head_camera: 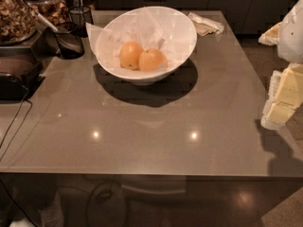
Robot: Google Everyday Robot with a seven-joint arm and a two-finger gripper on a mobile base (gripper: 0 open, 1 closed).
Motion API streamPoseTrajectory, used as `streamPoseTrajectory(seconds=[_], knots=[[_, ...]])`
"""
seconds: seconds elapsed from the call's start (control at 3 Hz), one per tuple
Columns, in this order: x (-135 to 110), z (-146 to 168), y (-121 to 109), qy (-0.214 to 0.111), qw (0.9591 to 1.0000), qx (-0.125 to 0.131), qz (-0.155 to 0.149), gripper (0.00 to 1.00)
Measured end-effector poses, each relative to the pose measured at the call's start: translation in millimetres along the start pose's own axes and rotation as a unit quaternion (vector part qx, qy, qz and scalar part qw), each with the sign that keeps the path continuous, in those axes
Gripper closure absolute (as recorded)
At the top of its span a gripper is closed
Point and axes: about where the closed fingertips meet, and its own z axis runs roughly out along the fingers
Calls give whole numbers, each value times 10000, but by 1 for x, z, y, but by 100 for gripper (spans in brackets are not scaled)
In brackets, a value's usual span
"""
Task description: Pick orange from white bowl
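Observation:
The white bowl (180,37) stands at the back middle of the grey table and is lined with crumpled white paper. Two round orange fruits lie in it, touching side by side. The orange (130,55) is the paler one on the left. A deeper-orange fruit (153,60) lies to its right. My gripper (282,96) shows as white and pale-yellow parts at the right edge of the view. It is beside the table's right edge, well to the right of the bowl, lower in the view, and far from the fruit.
Two small dark wire baskets (70,39) stand left of the bowl. Jars of dried food (16,13) and a dark appliance (16,74) with a cable fill the far left. Folded paper napkins (206,25) lie behind the bowl on the right. The table's front edge (142,174) is near.

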Motion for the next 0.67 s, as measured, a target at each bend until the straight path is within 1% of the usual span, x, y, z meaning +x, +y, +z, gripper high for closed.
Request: streamPoseTrajectory(seconds=[0.33, 0.67], knots=[[-6, -3, -4, 6, 10000, 64, -44, 0], [-21, 0, -20, 75, 9998, -171, 104, 0]])
